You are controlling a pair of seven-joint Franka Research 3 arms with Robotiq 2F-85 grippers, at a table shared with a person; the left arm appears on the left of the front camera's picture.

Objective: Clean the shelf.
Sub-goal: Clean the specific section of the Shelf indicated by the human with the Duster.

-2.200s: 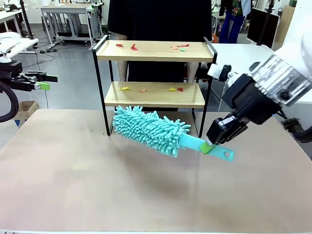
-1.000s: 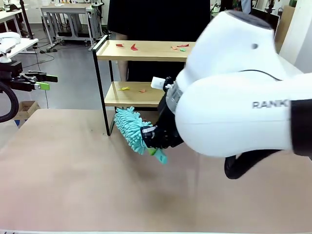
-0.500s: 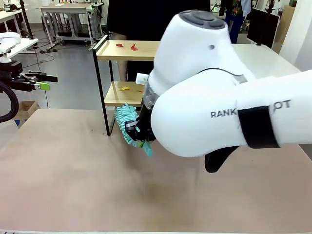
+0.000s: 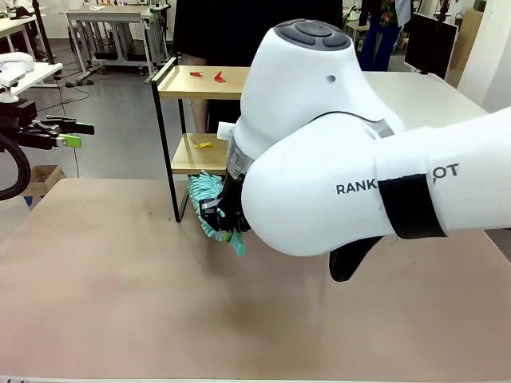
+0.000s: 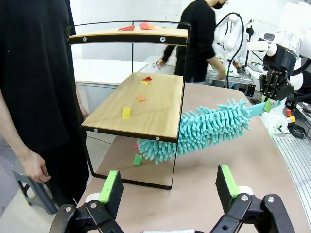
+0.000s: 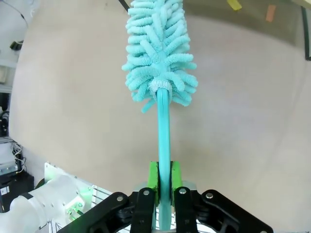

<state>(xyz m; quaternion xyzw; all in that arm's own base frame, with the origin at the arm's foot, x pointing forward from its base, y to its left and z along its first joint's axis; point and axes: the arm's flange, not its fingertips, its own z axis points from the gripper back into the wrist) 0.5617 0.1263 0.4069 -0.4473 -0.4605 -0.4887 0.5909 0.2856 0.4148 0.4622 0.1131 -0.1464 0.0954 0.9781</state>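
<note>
Front view is showing the right arm swinging left across the far shelf point(image 4: 180, 84), the right gripper point(image 6: 164, 175) clamping the teal duster point(image 5: 209, 127), whose head is now poking under the lower board, seemingly missing the scraps point(image 5: 126, 112); the left gripper point(image 5: 169, 184) is idling open, empty.

The right pincer point(image 6: 164, 182) clamps a teal duster's point(image 6: 158, 46) handle above the table point(image 6: 73, 97).

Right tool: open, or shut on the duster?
Shut on the duster: in the right wrist view the green pads of the right tool press both sides of the teal handle.
</note>
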